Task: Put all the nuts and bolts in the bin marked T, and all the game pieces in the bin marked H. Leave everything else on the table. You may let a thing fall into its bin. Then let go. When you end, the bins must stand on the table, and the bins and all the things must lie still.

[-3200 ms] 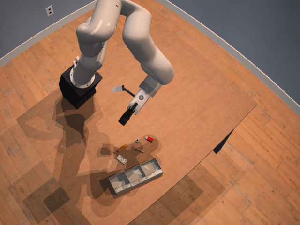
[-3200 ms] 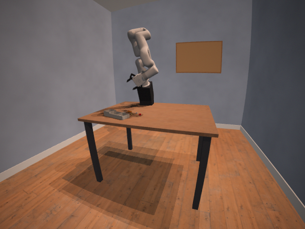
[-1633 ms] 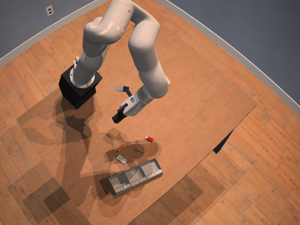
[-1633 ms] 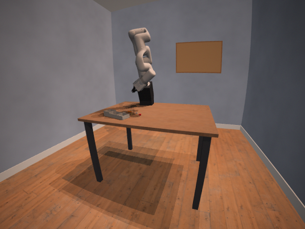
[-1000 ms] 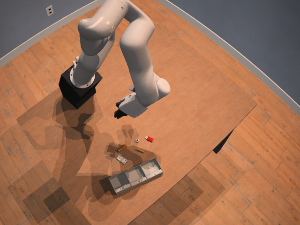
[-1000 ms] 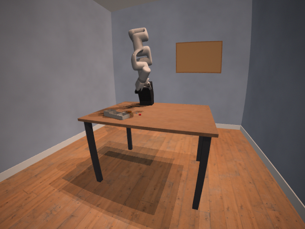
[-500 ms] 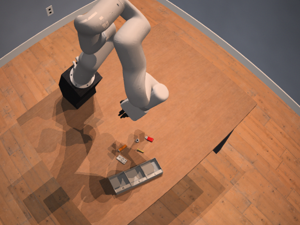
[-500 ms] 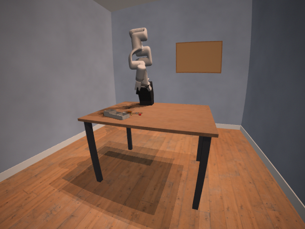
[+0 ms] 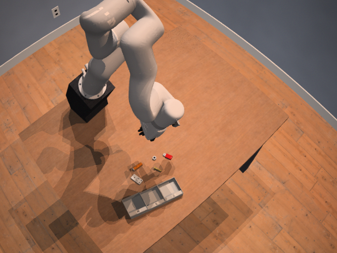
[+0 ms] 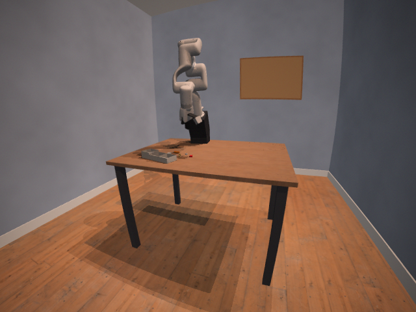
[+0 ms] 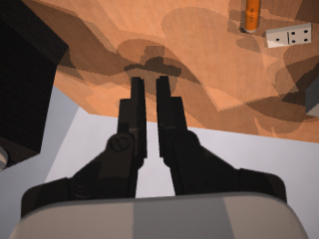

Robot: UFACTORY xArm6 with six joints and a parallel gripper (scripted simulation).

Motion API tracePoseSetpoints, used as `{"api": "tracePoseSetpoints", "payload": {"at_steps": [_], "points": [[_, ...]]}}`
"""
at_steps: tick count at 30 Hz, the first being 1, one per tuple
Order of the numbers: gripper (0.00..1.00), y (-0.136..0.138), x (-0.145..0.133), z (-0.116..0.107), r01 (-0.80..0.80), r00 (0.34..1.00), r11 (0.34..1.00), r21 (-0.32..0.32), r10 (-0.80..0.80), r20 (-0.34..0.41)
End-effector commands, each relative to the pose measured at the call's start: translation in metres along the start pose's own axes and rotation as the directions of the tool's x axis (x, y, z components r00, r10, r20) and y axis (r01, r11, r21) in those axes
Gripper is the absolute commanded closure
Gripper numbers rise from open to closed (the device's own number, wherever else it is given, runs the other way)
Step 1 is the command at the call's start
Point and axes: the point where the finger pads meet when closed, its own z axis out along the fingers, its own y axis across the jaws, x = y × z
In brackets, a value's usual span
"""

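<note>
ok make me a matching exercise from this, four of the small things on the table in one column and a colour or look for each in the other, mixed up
Things:
1. domino
2. nut
3. bolt
4. USB stick

Looks:
A. brassy yellow
B. red with a silver end
C. white tile with black dots
D. small pale ring

Pairs: 1-C, 2-D, 3-A, 4-B

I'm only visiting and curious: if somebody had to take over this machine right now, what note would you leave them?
Gripper: jaws nearly shut, holding nothing, raised above the table.
On the table beside the bins: white nut, brass bolt, domino, orange cylinder, red flash drive.
Three-part bin tray: stands on the table, all compartments look empty; letters unreadable from here.
Done: nothing sorted.
Left: nut and bolt into T, domino into H; the cylinder and drive look like leave-behinds.
</note>
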Motion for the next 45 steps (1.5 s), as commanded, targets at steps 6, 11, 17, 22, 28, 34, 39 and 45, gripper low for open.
{"api": "tracePoseSetpoints", "payload": {"at_steps": [6, 11, 17, 22, 28, 34, 39, 45], "points": [[0.93, 0.019, 0.003, -0.011, -0.247, 0.964, 0.969, -0.019, 0.244, -0.104], [0.93, 0.032, 0.002, -0.019, -0.439, 0.884, 0.899, -0.006, 0.430, -0.183], [0.93, 0.045, -0.002, -0.027, -0.613, 0.759, 0.790, 0.024, 0.597, -0.258], [0.93, 0.059, -0.009, -0.035, -0.713, 0.656, 0.699, 0.053, 0.692, -0.303], [0.93, 0.072, -0.018, -0.044, -0.831, 0.479, 0.546, 0.108, 0.801, -0.359], [0.93, 0.086, -0.030, -0.054, -0.912, 0.277, 0.371, 0.175, 0.872, -0.402], [0.93, 0.086, -0.030, -0.054, -0.923, 0.237, 0.336, 0.188, 0.881, -0.410], [0.93, 0.086, -0.030, -0.054, -0.923, 0.237, 0.336, 0.188, 0.881, -0.410]]}}
